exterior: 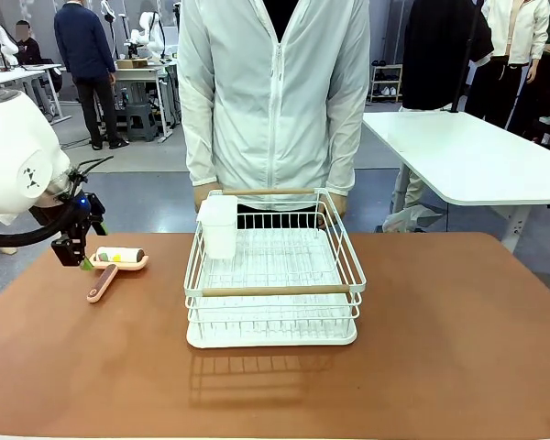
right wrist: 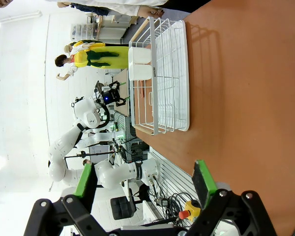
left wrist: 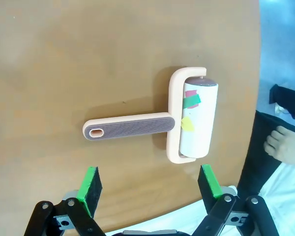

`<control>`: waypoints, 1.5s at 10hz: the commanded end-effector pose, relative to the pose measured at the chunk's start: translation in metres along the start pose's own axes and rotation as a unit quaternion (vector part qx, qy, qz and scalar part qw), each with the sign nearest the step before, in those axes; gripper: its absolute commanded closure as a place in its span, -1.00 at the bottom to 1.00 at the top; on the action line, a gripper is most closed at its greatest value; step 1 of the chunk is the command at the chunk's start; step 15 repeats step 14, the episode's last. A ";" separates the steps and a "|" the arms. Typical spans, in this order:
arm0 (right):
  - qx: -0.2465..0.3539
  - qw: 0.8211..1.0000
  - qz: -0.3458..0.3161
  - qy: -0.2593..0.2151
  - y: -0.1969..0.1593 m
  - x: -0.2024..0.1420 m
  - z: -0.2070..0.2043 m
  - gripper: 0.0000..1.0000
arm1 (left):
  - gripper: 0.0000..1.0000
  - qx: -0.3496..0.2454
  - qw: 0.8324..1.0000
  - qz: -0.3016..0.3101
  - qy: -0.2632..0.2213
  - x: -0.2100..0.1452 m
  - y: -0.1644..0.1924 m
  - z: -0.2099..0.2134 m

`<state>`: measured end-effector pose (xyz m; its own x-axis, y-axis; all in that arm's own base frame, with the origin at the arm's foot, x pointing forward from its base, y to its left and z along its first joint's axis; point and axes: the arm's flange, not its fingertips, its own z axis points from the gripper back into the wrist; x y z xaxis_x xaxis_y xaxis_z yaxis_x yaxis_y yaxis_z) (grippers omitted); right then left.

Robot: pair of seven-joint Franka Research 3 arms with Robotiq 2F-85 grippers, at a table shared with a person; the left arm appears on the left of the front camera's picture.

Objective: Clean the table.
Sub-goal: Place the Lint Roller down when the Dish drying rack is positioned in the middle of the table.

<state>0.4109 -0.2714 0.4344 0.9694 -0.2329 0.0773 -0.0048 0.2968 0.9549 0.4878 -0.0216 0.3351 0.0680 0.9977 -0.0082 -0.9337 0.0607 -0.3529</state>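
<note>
Directly ahead of the left jaws [left wrist: 150,184], which stand wide apart with nothing between them, a pink lint roller [left wrist: 157,124] lies flat on the reddish-brown desk [left wrist: 64,64]. Its ribbed handle runs crosswise to the green pads [left wrist: 90,183], roughly spanning the gap between them but a little beyond their tips; the white roll, marked with small green, red and yellow tags, sits toward the right-hand pad, near the desk edge. In the front view the left jaws [exterior: 73,252] hover just beside the roller [exterior: 117,263], apart from it, at the far-left part of the desk [exterior: 422,348], while a white wire rack [exterior: 273,275] with wooden rails and a white cup occupies the middle, well away from both. A person in a white jacket [exterior: 275,92] stands at the far edge behind the rack. The right jaws [right wrist: 145,189], likewise open and empty, look along the desk toward the rack [right wrist: 162,73], far from it. Judged from this layout, the step in hand concerns the roller: a sound grasp would turn the wrist so the pads close across the handle's narrow width, not along its length, descend squarely over mid-handle, and stay clear of the sticky roll.
</note>
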 end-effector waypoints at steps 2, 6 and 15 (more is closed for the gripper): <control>-0.002 1.000 0.003 0.001 0.004 -0.003 0.000 -1.00 | -1.00 0.000 1.000 0.000 0.000 0.000 0.000 0.000; -0.002 1.000 0.003 0.001 0.004 -0.003 0.000 -1.00 | -1.00 0.000 1.000 0.000 0.000 0.000 0.000 0.000; -0.002 1.000 0.003 0.001 0.004 -0.003 0.000 -1.00 | -1.00 0.000 1.000 0.000 0.000 0.000 0.000 0.000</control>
